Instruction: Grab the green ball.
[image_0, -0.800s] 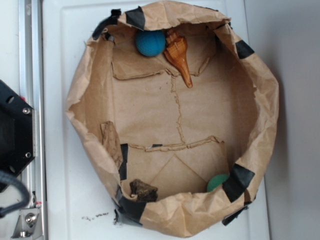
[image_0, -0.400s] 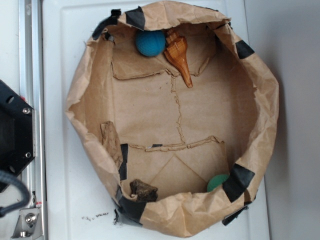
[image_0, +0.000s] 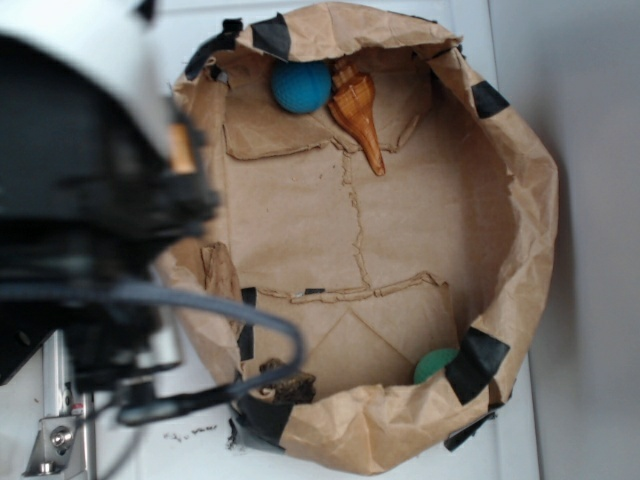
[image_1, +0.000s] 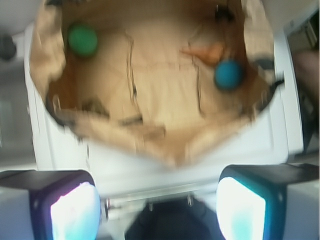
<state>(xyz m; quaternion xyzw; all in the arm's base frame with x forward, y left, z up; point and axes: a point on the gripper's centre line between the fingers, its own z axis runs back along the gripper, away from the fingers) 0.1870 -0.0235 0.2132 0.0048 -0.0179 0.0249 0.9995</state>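
Bag holding one green ball (image_1: 82, 40), one blue ball (image_1: 229, 74), perhaps one shell (image_0: 358, 108); tool (image_1: 159, 207) spread apart.

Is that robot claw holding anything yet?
No, nothing. The gripper is open and empty, above the paper bag's edge. The green ball lies untouched inside the bag.

The green ball (image_0: 434, 364) I'm after is small, smooth and round, emerald in colour. It rests on the floor of the brown paper bag (image_0: 520, 240), tucked into a corner against the wall, partly hidden behind a strip of black tape (image_0: 476, 362). My wrist view shows it whole (image_1: 82, 40).
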